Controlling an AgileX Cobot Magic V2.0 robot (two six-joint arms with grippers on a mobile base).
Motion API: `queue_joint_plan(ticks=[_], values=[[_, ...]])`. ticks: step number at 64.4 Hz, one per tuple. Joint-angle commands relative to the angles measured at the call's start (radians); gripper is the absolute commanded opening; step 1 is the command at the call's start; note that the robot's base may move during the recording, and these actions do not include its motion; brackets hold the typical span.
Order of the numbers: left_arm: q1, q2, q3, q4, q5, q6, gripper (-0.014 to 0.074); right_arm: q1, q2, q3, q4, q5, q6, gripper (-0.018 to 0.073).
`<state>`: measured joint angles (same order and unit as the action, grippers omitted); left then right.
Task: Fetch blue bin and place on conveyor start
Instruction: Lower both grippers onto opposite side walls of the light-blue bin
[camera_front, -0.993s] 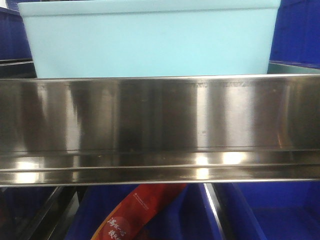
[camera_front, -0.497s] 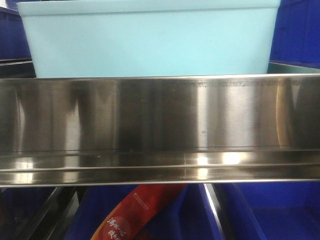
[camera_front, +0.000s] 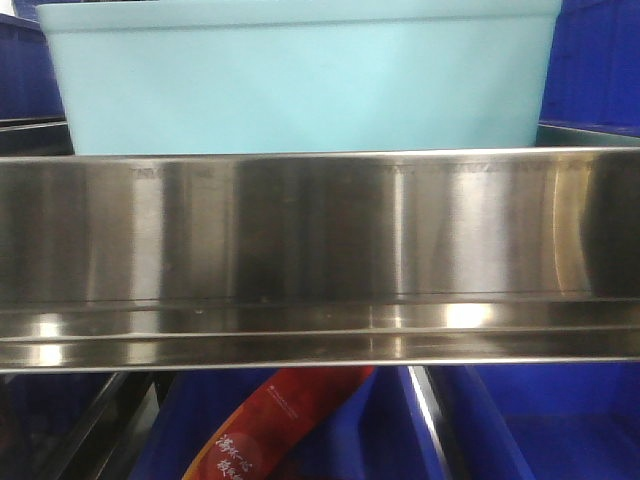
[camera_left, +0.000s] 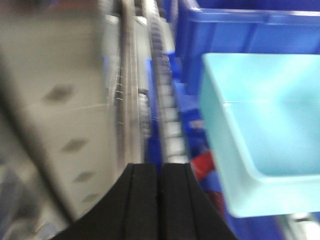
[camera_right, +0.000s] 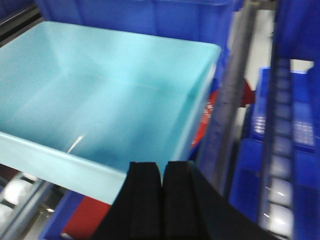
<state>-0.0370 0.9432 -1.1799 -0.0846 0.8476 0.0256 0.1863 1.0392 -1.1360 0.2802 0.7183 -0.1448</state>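
Observation:
The blue bin (camera_front: 300, 85), a pale turquoise tub, sits on a shelf just behind a shiny steel rail (camera_front: 320, 250) in the front view. Seen from the left wrist, the bin (camera_left: 265, 130) lies to the right of my left gripper (camera_left: 160, 172), whose black jaws are pressed together with nothing between them, off the bin's left side. My right gripper (camera_right: 163, 172) is shut and empty too, hovering over the bin's (camera_right: 100, 105) near right corner. The bin's inside looks empty. The conveyor start is out of view.
Dark royal-blue crates (camera_left: 250, 30) stand behind and beside the bin. A roller track (camera_left: 165, 100) runs along the bin's left. A red package (camera_front: 275, 425) lies in a blue crate (camera_front: 540, 420) on the lower shelf. A grey rail lies right of the bin.
The bin looks shifted very slightly in the front view, and reflections on the steel rail have moved. No gripper shows in that view.

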Motion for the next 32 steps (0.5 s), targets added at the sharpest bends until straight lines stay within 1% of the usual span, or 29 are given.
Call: queue_joint_plan(ticks=[1, 4, 9, 10, 12, 13, 14, 15, 16, 17, 18, 19, 23, 24, 27, 32], values=[[-0.076, 0.044, -0.078, 0.008, 0.016, -0.005, -0.0111, 0.009, 0.045, -0.049, 0.000, -0.014, 0.020, -0.0163], [-0.116, 0.070, -0.104, 0.036, 0.021, -0.035, -0.0111, 0.012, 0.066, -0.071, 0.000, -0.014, 0.027, -0.0163], [-0.183, 0.103, -0.139, 0.145, 0.021, -0.132, -0.0111, 0.018, 0.095, -0.108, 0.000, -0.014, 0.035, -0.0162], [-0.202, 0.113, -0.147, 0.175, 0.021, -0.160, -0.0111, 0.018, 0.102, -0.117, 0.000, -0.009, 0.041, -0.0159], [-0.226, 0.128, -0.156, 0.205, 0.021, -0.198, -0.0111, 0.018, 0.115, -0.130, -0.008, -0.002, 0.072, -0.0150], [-0.244, 0.139, -0.164, 0.244, 0.025, -0.229, -0.0111, 0.018, 0.121, -0.139, -0.021, 0.005, 0.097, -0.0144], [-0.256, 0.148, -0.169, 0.255, 0.026, -0.253, -0.0111, 0.018, 0.129, -0.146, -0.031, 0.011, 0.115, -0.0141], [-0.268, 0.161, -0.174, 0.288, 0.030, -0.280, -0.0111, 0.018, 0.135, -0.153, -0.049, 0.017, 0.134, -0.0141], [-0.284, 0.170, -0.182, 0.312, 0.037, -0.328, -0.0111, 0.018, 0.141, -0.163, -0.063, 0.024, 0.154, -0.0141], [-0.295, 0.180, -0.188, 0.337, 0.040, -0.345, -0.0111, 0.018, 0.147, -0.169, -0.076, 0.032, 0.175, -0.0141], [-0.301, 0.185, -0.191, 0.360, 0.046, -0.380, -0.0111, 0.018, 0.157, -0.179, -0.094, 0.035, 0.202, -0.0141], [-0.322, 0.206, -0.202, 0.394, 0.056, -0.426, -0.0111, 0.018, 0.163, -0.185, -0.105, 0.042, 0.218, -0.0141], [-0.363, 0.257, -0.231, 0.488, 0.084, -0.524, -0.0111, 0.018, 0.190, -0.211, -0.153, 0.060, 0.276, -0.0141], [-0.370, 0.269, -0.239, 0.500, 0.093, -0.549, -0.0111, 0.018, 0.196, -0.217, -0.162, 0.065, 0.292, -0.0141], [-0.385, 0.313, -0.270, 0.513, 0.112, -0.587, -0.0111, 0.022, 0.218, -0.239, -0.208, 0.087, 0.326, -0.0141], [-0.388, 0.387, -0.331, 0.479, 0.144, -0.591, -0.0111, 0.044, 0.259, -0.280, -0.331, 0.163, 0.423, -0.0141]])
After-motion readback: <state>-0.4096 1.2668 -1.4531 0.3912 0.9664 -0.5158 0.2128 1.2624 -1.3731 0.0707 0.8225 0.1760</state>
